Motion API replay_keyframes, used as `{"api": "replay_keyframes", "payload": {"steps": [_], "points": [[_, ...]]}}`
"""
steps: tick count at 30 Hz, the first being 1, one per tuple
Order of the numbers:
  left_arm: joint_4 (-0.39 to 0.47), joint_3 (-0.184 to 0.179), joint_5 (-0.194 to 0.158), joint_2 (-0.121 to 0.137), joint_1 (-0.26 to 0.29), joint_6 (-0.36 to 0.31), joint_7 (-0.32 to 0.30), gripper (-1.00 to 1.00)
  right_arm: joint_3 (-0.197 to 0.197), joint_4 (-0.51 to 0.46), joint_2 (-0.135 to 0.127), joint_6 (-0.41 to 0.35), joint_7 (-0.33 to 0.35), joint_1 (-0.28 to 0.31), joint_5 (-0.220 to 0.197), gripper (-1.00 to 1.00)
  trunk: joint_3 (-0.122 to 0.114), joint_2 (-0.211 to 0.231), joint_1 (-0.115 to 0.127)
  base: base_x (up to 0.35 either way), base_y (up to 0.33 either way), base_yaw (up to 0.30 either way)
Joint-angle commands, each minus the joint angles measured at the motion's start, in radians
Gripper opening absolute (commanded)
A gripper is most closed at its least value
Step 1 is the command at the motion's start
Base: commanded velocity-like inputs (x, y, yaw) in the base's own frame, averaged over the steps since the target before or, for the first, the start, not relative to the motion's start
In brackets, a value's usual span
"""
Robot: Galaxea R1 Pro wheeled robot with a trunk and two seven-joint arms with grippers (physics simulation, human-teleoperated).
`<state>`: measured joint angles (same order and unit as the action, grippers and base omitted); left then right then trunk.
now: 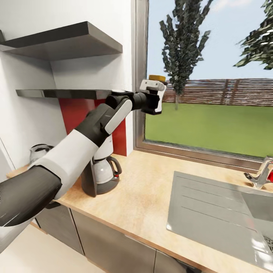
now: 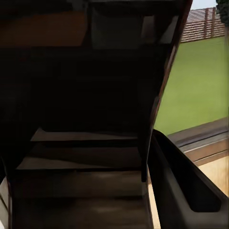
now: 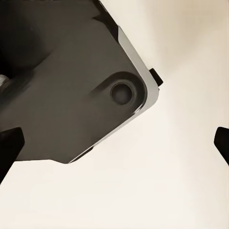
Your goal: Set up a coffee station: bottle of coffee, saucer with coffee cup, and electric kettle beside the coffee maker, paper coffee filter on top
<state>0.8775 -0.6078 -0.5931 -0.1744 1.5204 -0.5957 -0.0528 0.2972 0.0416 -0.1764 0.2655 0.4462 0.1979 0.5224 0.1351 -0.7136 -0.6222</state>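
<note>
The left tool (image 1: 153,99) is raised past the end of the black shelf (image 1: 64,93), apparently clamped on the gold-lidded bottle (image 1: 157,78), held high to clear the coffee maker (image 1: 101,170) on the counter (image 1: 140,197); the right tool's (image 3: 114,143) fingers stand apart.

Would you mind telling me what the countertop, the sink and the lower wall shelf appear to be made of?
The countertop looks like light beige wood or wood-look laminate with a matte finish: faint mottled grain shows. The sink appears to be brushed grey metal, probably stainless steel, with pressed drain ribs and a soft sheen. The kitchen shelf is a thin black slab with a glossy top; its actual material is unclear.
</note>
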Motion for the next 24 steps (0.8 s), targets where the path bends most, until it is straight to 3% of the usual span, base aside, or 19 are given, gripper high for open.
{"api": "replay_keyframes", "payload": {"steps": [1,14,24], "points": [[0.001,0.0,0.003,0.0,0.0,-0.003,-0.004,-1.0,0.008,0.003,0.0,0.007,0.0,0.002,-0.004,1.0,0.002,-0.001,0.0,0.0,-0.056,0.0],[0.001,0.0,0.004,0.0,-0.005,-0.002,-0.002,-1.0,0.008,0.003,0.0,0.008,0.0,0.002,-0.004,1.0,0.001,-0.001,0.0,-0.012,-0.167,-0.005],[0.0,0.0,0.004,0.0,-0.017,0.0,-0.002,-1.0,0.008,0.003,0.0,0.008,0.0,0.002,-0.004,1.0,-0.009,-0.001,0.0,-0.229,-0.057,-0.14]]}}
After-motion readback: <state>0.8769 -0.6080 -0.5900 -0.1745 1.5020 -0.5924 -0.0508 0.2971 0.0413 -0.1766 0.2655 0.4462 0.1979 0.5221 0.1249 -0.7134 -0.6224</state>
